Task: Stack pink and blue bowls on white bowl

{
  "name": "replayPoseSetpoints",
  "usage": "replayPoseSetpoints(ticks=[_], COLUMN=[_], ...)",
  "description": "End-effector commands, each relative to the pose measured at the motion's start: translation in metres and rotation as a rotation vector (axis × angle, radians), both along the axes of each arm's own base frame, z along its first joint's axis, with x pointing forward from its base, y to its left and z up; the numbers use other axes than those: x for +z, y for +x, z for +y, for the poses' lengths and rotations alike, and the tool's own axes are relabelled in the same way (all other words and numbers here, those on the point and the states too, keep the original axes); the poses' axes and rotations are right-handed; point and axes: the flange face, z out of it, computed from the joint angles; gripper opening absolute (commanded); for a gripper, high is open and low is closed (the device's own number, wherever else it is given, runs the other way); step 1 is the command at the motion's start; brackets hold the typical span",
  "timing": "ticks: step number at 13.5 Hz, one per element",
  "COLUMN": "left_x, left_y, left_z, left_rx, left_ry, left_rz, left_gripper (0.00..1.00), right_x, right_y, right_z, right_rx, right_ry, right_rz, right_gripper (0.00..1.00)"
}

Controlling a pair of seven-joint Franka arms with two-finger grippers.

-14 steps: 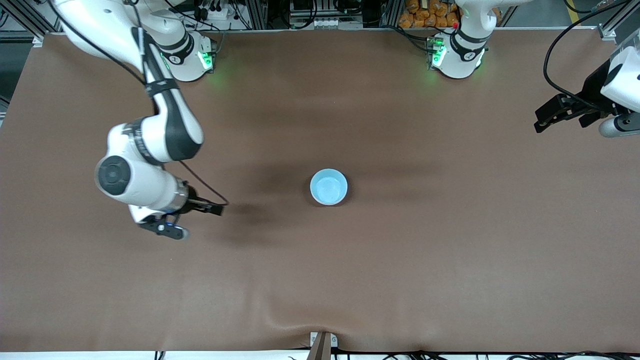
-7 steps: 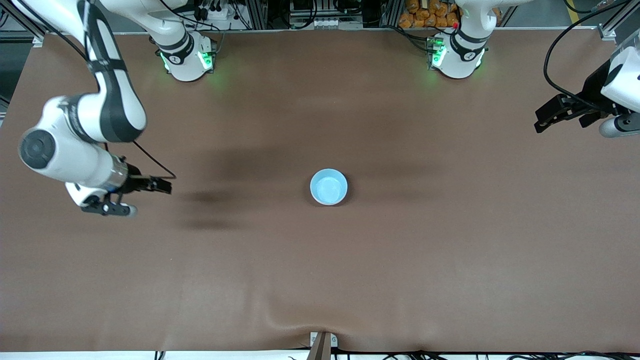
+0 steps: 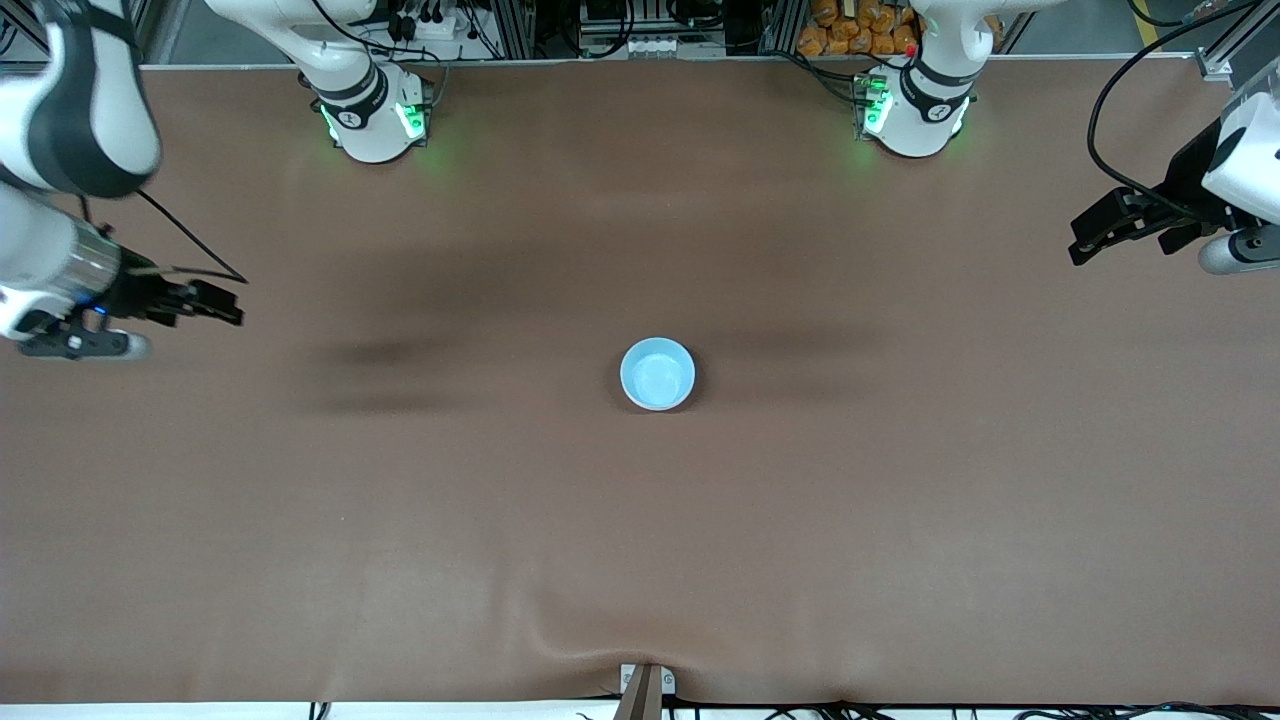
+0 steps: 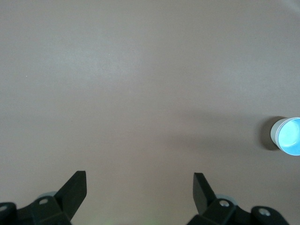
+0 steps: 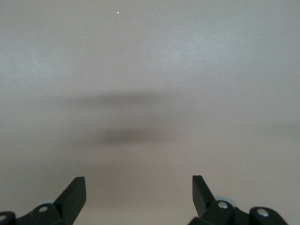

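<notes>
Retreating toward its table end, right end effector [image 3: 215, 303] open, empty — left end effector [image 3: 1085, 240] open, waiting — blue bowl [image 3: 657, 373] unmoved

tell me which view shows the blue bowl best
The front view: the blue bowl sits whole and unobstructed mid-table, seen from above. The left wrist view catches it only at the picture's edge, partly cut off. The right wrist view shows bare table, no bowl.

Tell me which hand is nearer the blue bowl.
Roughly equal. The blue bowl sits mid-table; the right hand is over the right arm's end, the left hand over the left arm's end.
</notes>
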Motion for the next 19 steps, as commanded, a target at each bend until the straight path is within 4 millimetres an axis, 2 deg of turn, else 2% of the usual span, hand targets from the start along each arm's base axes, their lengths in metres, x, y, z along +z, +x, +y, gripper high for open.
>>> replayPoseSetpoints(ticks=[1, 5, 6, 7, 11, 19], left_x=[0.006, 0.005, 0.005, 0.005, 0.005, 0.006], left_y=[-0.003, -0.006, -0.006, -0.006, -0.005, -0.005], left_z=[-0.001, -0.001, 0.000, 0.000, 0.001, 0.001], left_rx=[-0.019, -0.019, -0.017, -0.017, -0.019, -0.031], left_ry=[-0.012, -0.012, -0.012, -0.012, -0.012, -0.013], left_rz=[0.003, 0.017, 0.017, 0.017, 0.017, 0.015], left_gripper=[1.00, 1.00, 1.00, 1.00, 1.00, 1.00], right_x=[0.078, 0.154, 0.169, 0.176, 0.175, 0.173], right_y=[0.003, -0.009, -0.009, -0.010, -0.012, -0.011], right_z=[0.001, 0.006, 0.006, 0.005, 0.004, 0.004], right_rx=[-0.033, -0.031, -0.028, -0.034, -0.131, -0.113], right_ry=[-0.033, -0.019, -0.023, -0.031, -0.040, -0.040], right_rz=[0.003, -0.009, -0.041, -0.052, -0.029, -0.029], right_gripper=[1.00, 1.00, 1.00, 1.00, 1.00, 1.00])
